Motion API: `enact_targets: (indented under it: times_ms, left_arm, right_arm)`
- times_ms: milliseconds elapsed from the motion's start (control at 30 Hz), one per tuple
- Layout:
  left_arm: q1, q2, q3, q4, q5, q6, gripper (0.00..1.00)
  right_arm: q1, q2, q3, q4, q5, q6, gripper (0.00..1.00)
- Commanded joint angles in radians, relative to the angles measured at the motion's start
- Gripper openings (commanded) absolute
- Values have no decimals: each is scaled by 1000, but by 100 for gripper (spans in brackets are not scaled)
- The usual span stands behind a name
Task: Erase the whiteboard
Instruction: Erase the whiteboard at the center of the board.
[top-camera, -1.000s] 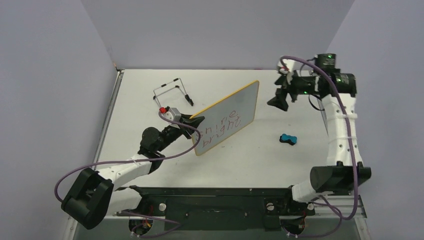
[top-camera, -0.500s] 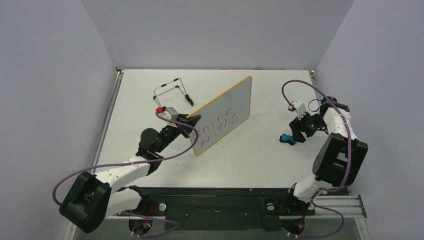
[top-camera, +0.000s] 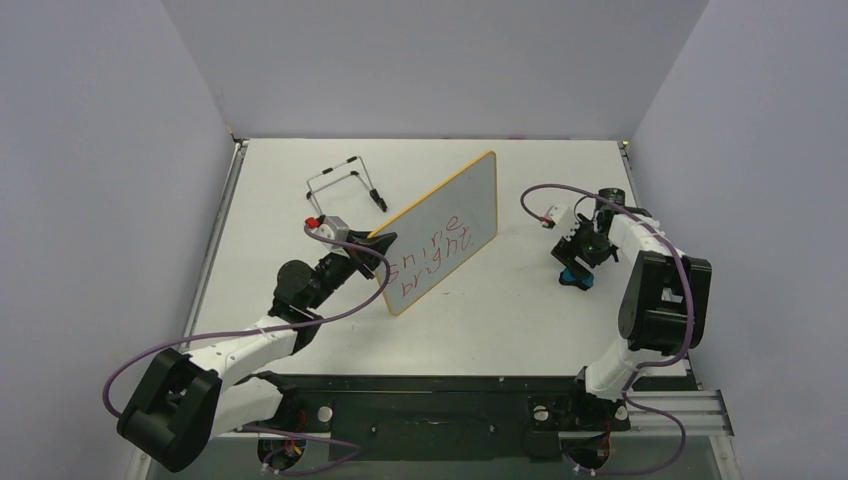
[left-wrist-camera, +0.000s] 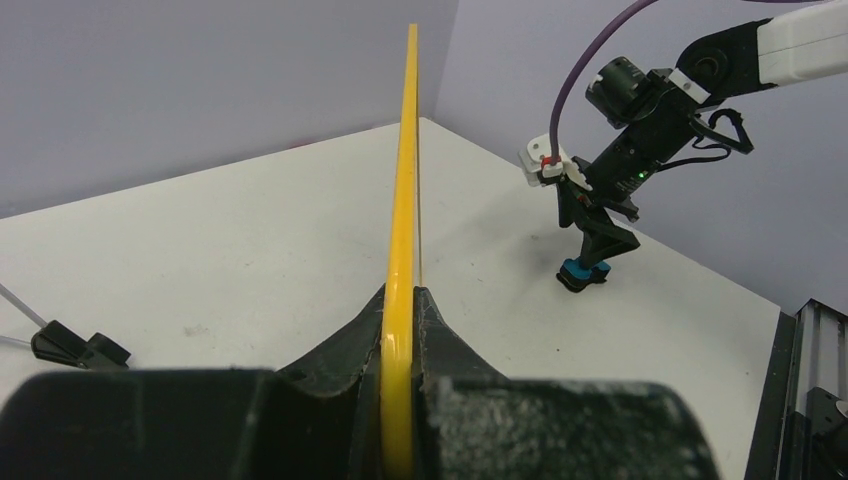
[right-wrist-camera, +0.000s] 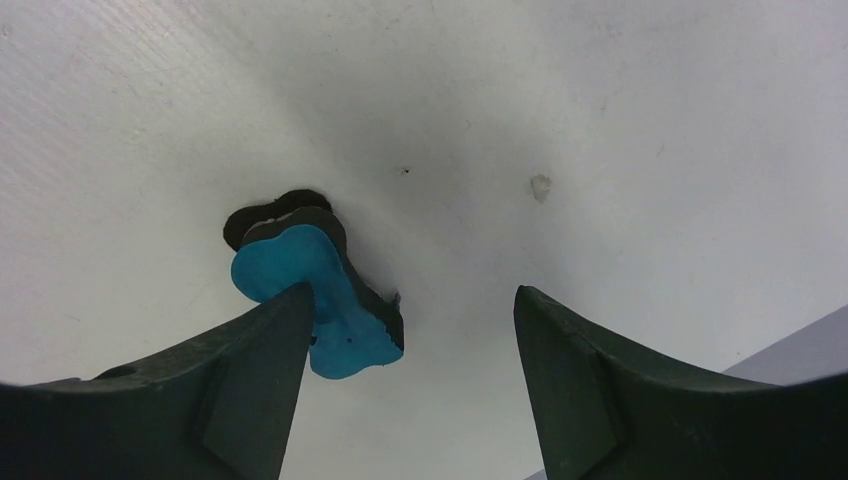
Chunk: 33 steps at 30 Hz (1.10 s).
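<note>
Currently, the whiteboard (top-camera: 445, 225) is held on edge near the middle of the table (top-camera: 500, 330), and the face with its red handwriting, not yet wiped, is turned toward the right arm. Its near-left edge is clamped between the closed jaws of the left gripper (left-wrist-camera: 402, 300). Whether the lower edge rests on the table cannot be told.

The step in hand is judged to be the pickup of the blue eraser (right-wrist-camera: 310, 290), which lies flat on the table well to the right of the board. The right gripper (right-wrist-camera: 410, 310) is poised low over it with its jaws spread and nothing gripped. In the right wrist view the eraser is seen off-centre, partly hidden by one finger. The gripper should therefore be shifted until the block is centred between the fingers before they are closed, lest it be pushed aside or caught by a corner.

A black wire stand (top-camera: 345, 185) is seen beyond the board, apart from both arms. No obstruction is seen between eraser and board.
</note>
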Motion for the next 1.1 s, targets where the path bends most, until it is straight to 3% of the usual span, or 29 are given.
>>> enact_targets:
  times_ms: [0, 267, 467, 633, 933, 1067]
  left_arm:
    - [7, -15, -7, -15, 17, -1, 0]
    - [12, -1, 1, -14, 32, -7, 0]
    - [14, -9, 3, -24, 34, -4, 0]
    - [14, -2, 4, -21, 42, -7, 0]
    - [15, -11, 4, -30, 44, -4, 0]
    - [15, -13, 4, -30, 44, -6, 0]
  right_arm:
    - [20, 32, -4, 12, 58, -36, 68]
    - [12, 68, 14, -118, -17, -95, 67]
    - [-31, 78, 81, -272, -167, -168, 68]
    - [-46, 86, 81, -278, -154, -172, 68]
    - [-66, 43, 89, -369, -260, -226, 69]
    - [-46, 33, 58, -383, -186, -287, 70]
